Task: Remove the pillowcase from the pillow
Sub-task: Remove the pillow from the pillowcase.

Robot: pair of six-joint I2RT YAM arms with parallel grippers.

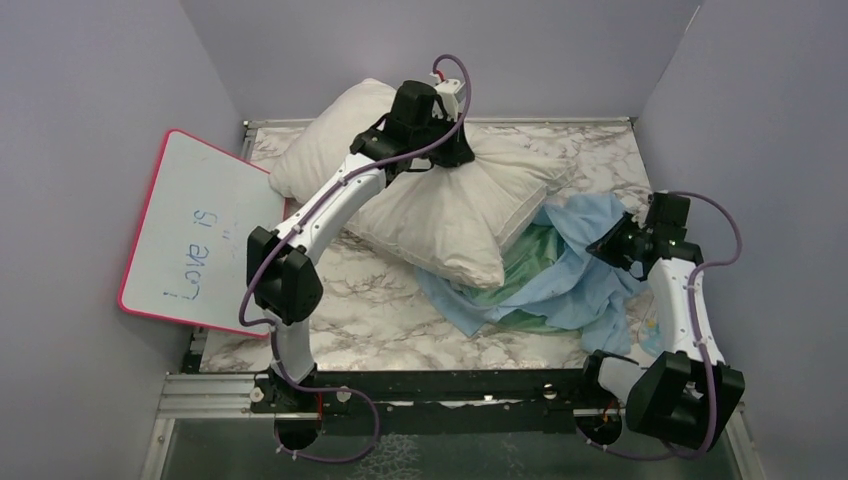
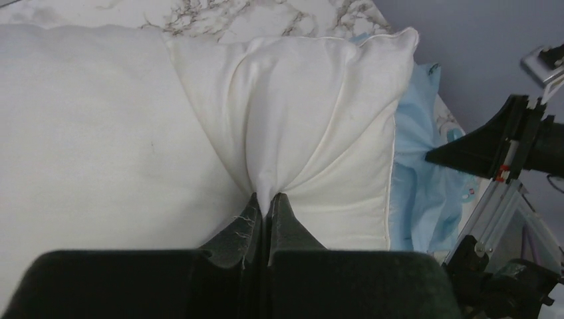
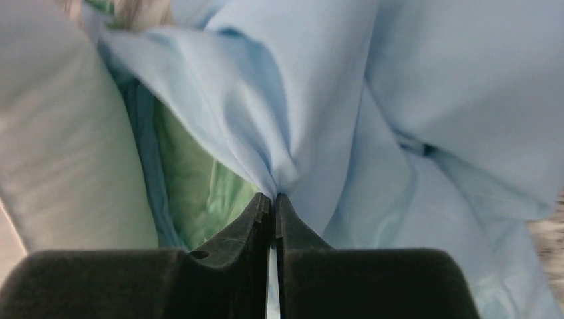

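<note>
plump cream-white pillow [image 1: 440, 215], its fabric bunched at the left pincer [image 2: 268, 203]; crumpled light blue pillowcase [image 1: 585, 275], green inside showing, pinched in the right pincer [image 3: 273, 198].

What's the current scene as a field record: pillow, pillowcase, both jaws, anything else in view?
pillow: cream-white, almost all bare, near-right corner lying over the pillowcase
pillowcase: crumpled, light blue with green face showing, on the right side of the table
left jaws: shut, pinching a fold of pillow fabric
right jaws: shut, pinching light blue pillowcase fabric
other: pink-framed whiteboard, tilted at the left edge
task status: corner overlap remains; cannot tell if it is still inside
</note>
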